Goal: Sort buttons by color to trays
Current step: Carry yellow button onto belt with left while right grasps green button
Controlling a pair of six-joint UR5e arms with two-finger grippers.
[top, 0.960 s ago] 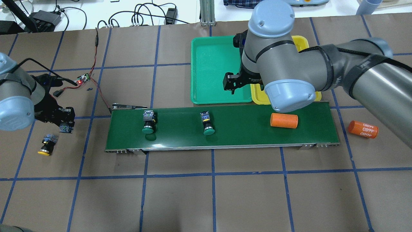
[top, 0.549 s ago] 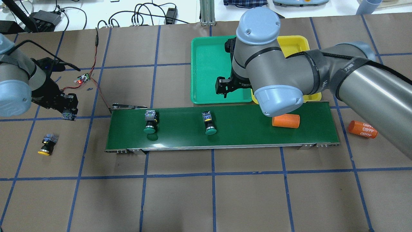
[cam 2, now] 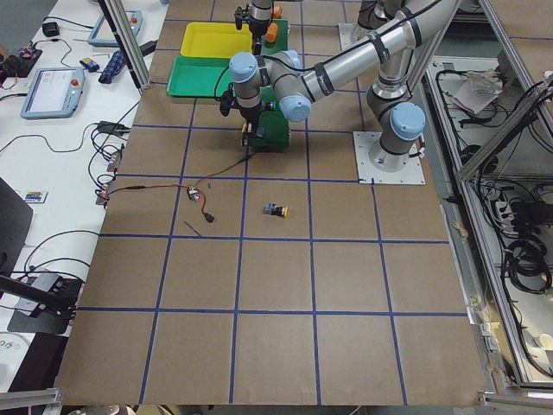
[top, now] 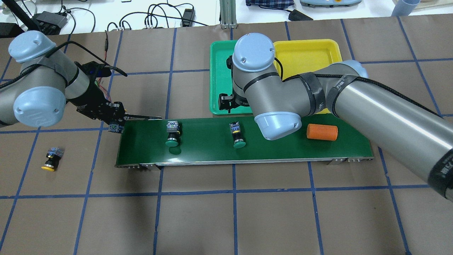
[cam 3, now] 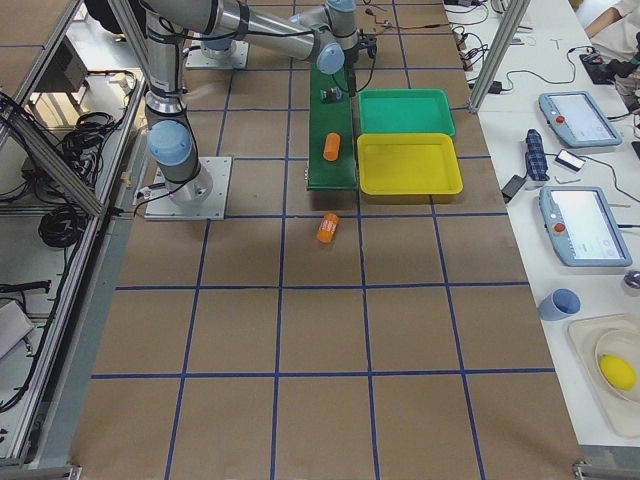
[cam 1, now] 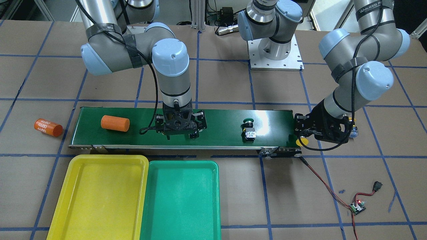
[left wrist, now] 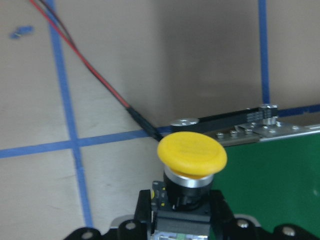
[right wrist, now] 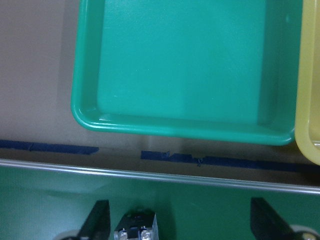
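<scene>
**A:** Facing the robot, where to find the left pincer (cam 1: 304,136)?

**B:** Just off the end of the conveyor belt (cam 1: 220,116), clamped on a yellow-capped button (cam 1: 302,142). Right pincer (cam 1: 181,133) low over mid-belt. A green-capped button (cam 1: 247,128) lying on the belt between the two pincers. Yellow tray (cam 1: 96,200) and green tray (cam 1: 181,200) side by side, touching.

**A:** And overhead?

**B:** Second green-capped button (top: 238,135) also on the belt, just beside the right pincer. Second yellow-capped button (top: 52,160) down on the tabletop (top: 226,212), off the belt. Orange cylinder (top: 322,132) near the belt's other end.

**A:** Left wrist?

**B:** Yellow cap foremost, body pinched between both fingers (left wrist: 220,210), by the belt's corner.

**A:** Right wrist?

**B:** Fingers (right wrist: 100,222) spread wide apart. A button's body low between them, nearer one finger. Green tray beyond the belt's edge.
</scene>
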